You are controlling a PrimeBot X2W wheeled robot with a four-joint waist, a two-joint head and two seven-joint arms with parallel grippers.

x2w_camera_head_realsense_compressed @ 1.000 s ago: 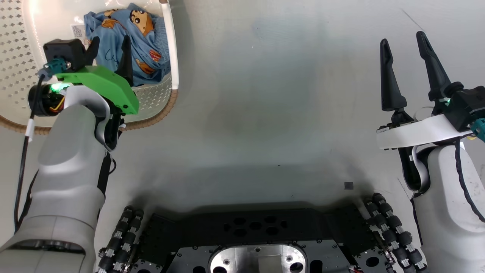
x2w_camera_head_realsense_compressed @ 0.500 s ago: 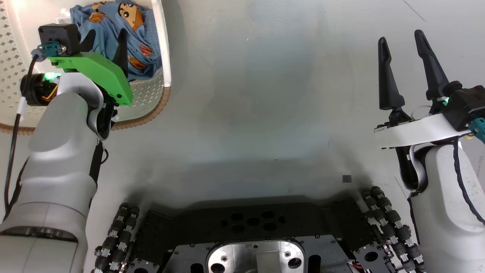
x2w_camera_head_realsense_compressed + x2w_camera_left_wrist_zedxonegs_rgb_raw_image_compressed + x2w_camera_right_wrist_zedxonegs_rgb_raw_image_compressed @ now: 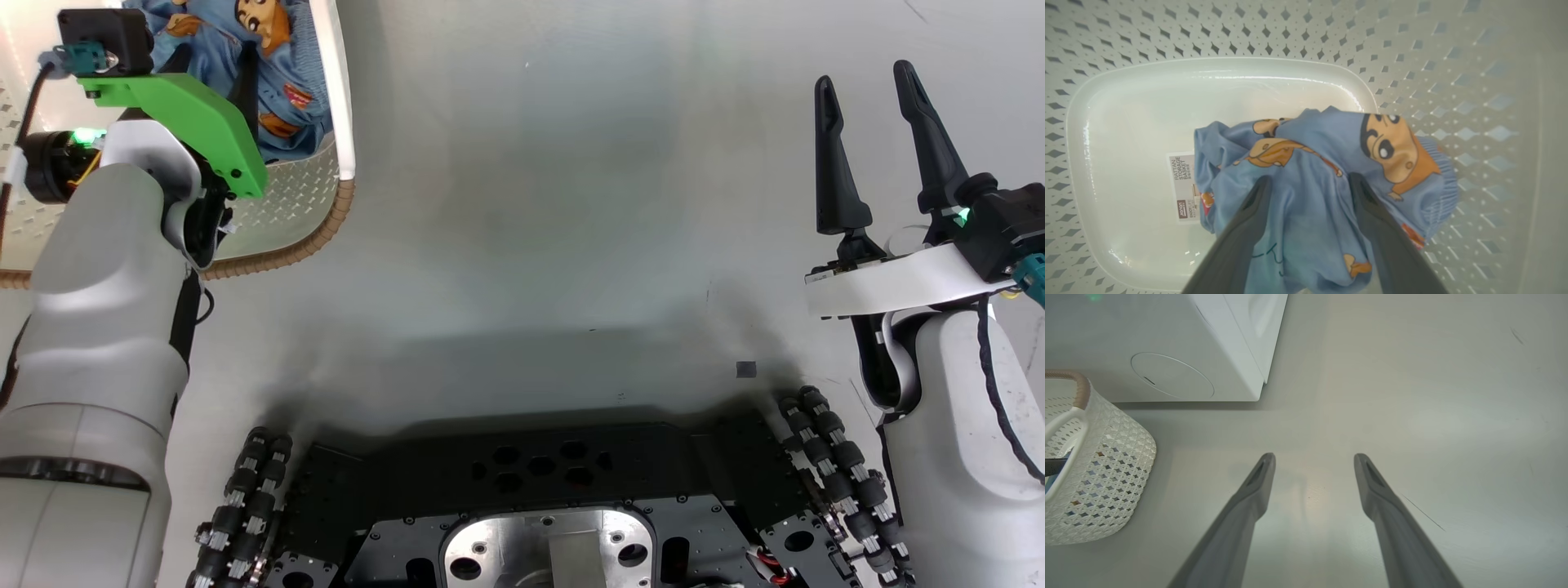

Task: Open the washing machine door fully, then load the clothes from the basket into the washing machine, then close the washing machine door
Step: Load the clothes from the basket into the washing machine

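clothes [image 3: 1327, 139] | in basket [image 3: 1126, 122], just below left claw [image 3: 1309, 179] tips | left claw apart | right claw [image 3: 864, 73] apart

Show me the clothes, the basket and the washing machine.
clothes [image 3: 1306, 212], left wrist view, plain blue fabric near the middle.
basket [image 3: 1114, 473], right wrist view, its perforated side wall.
washing machine [image 3: 1171, 375], right wrist view, round flap on its front.

This is looking like a laundry corner, perhaps in a test lab rather than a home: a white washing machine [image 3: 1208, 347] is standing on a plain grey floor [image 3: 531, 204], a perforated basket [image 3: 1114, 465] sitting near it.
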